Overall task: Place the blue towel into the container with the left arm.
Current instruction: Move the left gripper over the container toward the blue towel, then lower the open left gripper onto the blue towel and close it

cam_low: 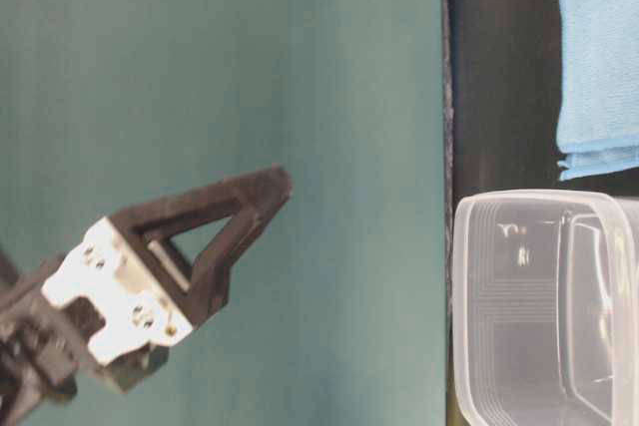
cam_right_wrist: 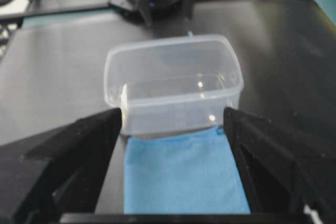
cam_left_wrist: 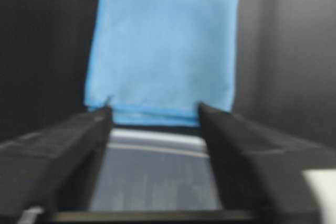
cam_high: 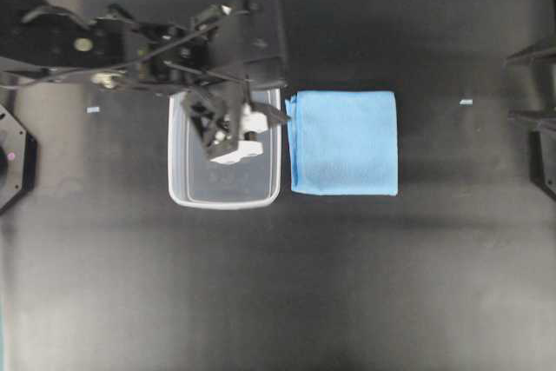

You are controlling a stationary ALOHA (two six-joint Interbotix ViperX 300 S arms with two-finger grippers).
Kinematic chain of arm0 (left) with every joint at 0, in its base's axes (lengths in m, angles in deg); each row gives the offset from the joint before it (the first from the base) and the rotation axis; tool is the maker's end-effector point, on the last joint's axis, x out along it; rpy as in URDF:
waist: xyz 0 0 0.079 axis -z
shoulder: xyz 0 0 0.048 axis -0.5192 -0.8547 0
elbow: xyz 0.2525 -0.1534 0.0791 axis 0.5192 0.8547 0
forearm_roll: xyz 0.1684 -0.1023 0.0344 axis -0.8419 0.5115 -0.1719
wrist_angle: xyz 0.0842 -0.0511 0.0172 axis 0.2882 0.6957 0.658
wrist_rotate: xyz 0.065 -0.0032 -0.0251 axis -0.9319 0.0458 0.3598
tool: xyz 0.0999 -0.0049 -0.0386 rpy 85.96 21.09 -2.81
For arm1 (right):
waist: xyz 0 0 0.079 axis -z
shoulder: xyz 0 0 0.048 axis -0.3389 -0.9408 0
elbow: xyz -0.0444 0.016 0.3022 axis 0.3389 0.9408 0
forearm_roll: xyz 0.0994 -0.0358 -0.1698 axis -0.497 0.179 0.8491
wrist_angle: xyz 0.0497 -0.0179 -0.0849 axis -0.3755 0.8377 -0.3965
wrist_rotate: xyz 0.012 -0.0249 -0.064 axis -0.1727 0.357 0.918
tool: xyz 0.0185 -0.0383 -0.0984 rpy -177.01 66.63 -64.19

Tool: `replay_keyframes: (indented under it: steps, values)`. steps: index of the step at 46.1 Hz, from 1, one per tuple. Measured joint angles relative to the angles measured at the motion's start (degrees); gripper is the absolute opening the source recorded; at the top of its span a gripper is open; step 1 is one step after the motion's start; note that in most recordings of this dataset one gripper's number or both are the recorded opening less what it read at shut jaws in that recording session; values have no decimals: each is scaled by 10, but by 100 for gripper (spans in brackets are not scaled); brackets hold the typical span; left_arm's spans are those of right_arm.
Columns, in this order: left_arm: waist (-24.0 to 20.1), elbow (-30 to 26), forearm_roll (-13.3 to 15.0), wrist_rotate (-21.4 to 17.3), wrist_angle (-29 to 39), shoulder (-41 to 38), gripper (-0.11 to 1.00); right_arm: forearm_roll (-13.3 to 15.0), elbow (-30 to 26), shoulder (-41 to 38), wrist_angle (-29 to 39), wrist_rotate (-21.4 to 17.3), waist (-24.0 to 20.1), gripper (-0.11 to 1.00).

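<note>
Towel lies flat at 3 o'clock of tub, just beside it. Left claw wide, empty (over tub). Soft, light cloth, prob. floppy: pinch near folded edge.

The left arm is showing black jointed links, thin cables and a white block with screws near its lattice-patterned gripper. The right gripper is showing matte black fingers.
</note>
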State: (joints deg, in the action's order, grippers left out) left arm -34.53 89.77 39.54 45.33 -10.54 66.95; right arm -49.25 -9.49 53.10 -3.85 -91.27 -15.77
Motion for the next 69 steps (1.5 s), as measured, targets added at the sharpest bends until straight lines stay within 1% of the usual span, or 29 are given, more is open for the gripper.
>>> replay_keyframes:
  steps: [2, 3, 6, 11, 18, 20, 24, 31, 39, 49, 62, 66, 69]
  values:
    - [-1, -20, 0, 0, 21, -15, 83, 1, 1, 1, 0, -1, 0, 75]
    - [-1, -28, 0, -1, 30, -23, 86, 0, 2, 2, 0, -1, 0, 75]
    - [0, -57, 0, -2, 57, -45, 91, 0, 3, 4, 0, -1, 0, 75]
    - [0, -120, 0, -18, 106, -95, 90, 1, 6, 8, -2, 0, 0, 75]
    - [0, -200, 0, -73, 156, -174, 90, 1, 7, 14, -15, 2, 4, 75]
    - [0, -220, 0, -83, 167, -199, 90, 1, 7, 17, -19, 2, 6, 75]
    - [0, -258, 1, -94, 183, -243, 90, 0, 7, 26, -24, 2, 6, 75]
    - [-1, -314, 0, -95, 202, -301, 90, 0, 7, 45, -25, 2, 7, 75]
    - [-1, -328, 0, -96, 220, -347, 90, 1, 7, 54, -25, 2, 7, 75]
    - [4, -331, 0, -99, 219, -391, 90, 1, 7, 54, -25, -4, 7, 75]
    - [17, -330, -1, -103, 205, -409, 90, 0, 7, 60, -25, -5, 7, 75]
    - [18, -328, 0, -98, 201, -411, 88, 0, 7, 61, -25, -5, 7, 75]
    - [18, -327, -1, -97, 200, -411, 83, 1, 7, 62, -25, -5, 7, 75]
